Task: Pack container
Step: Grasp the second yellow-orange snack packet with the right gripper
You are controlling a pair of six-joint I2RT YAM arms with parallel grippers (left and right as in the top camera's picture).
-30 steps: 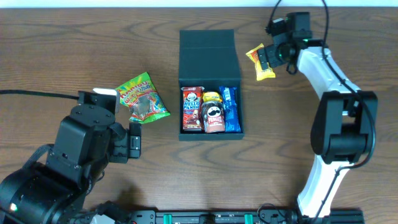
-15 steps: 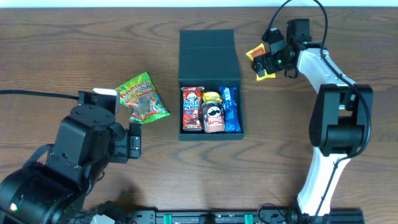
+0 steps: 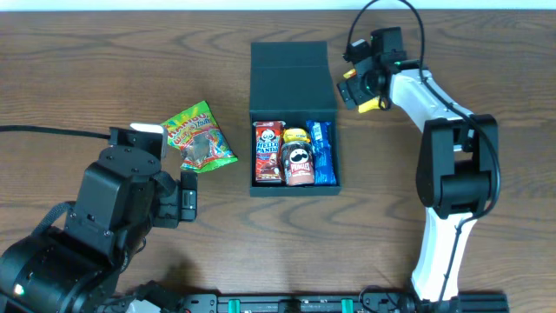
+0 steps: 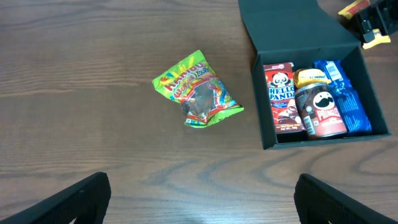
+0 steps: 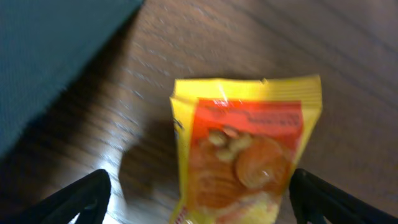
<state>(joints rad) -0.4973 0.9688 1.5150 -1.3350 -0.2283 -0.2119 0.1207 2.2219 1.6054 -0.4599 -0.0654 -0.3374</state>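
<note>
The container (image 3: 293,184), a dark square box with its flap lid (image 3: 293,74) laid open behind it, stands mid-table and holds a red Hello Panda box (image 3: 268,152), a Pringles can (image 3: 299,163) and a blue packet (image 3: 323,152). A yellow-orange snack packet (image 5: 249,155) lies on the wood just right of the lid. My right gripper (image 5: 199,202) hangs over it, open, one finger on each side and the left one well apart from it. My left gripper (image 4: 202,199) is open above bare table at the near left. A green gummy packet (image 3: 200,136) lies left of the container.
The lid's dark corner (image 5: 50,56) shows at the upper left of the right wrist view, close to the packet. The left arm's bulky body (image 3: 113,217) fills the near left corner. The right arm's white link (image 3: 452,217) stretches along the right side.
My right gripper has moved left, toward the lid, and now covers most of the yellow packet from above. The left arm and the other packets have not moved.
</note>
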